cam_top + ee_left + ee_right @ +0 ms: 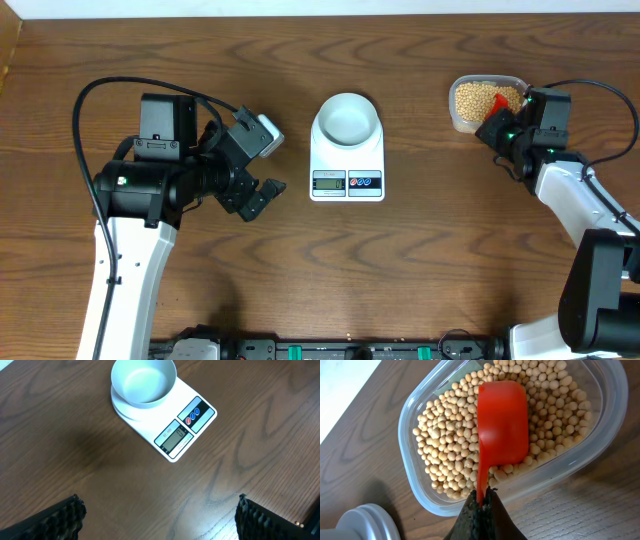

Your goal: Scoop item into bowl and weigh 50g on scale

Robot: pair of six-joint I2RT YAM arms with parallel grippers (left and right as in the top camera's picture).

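Right gripper (482, 507) pinching red scoop (502, 420) in the bean tub

Its jaws are pressing together on the scoop's thin handle, and the scoop's head is resting on the soybeans (445, 445) filling the clear plastic tub (412, 480) at the far right of the table (430, 270). Left of the scale (347, 182), the left gripper (159, 519) is hovering over bare wood with its fingers spread wide. At the table's middle, the white bowl (347, 118) is sitting on the scale's platform.

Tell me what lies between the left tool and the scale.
Nothing but bare wooden table lies between the open left tool and the scale. Both the overhead and left wrist views show this.
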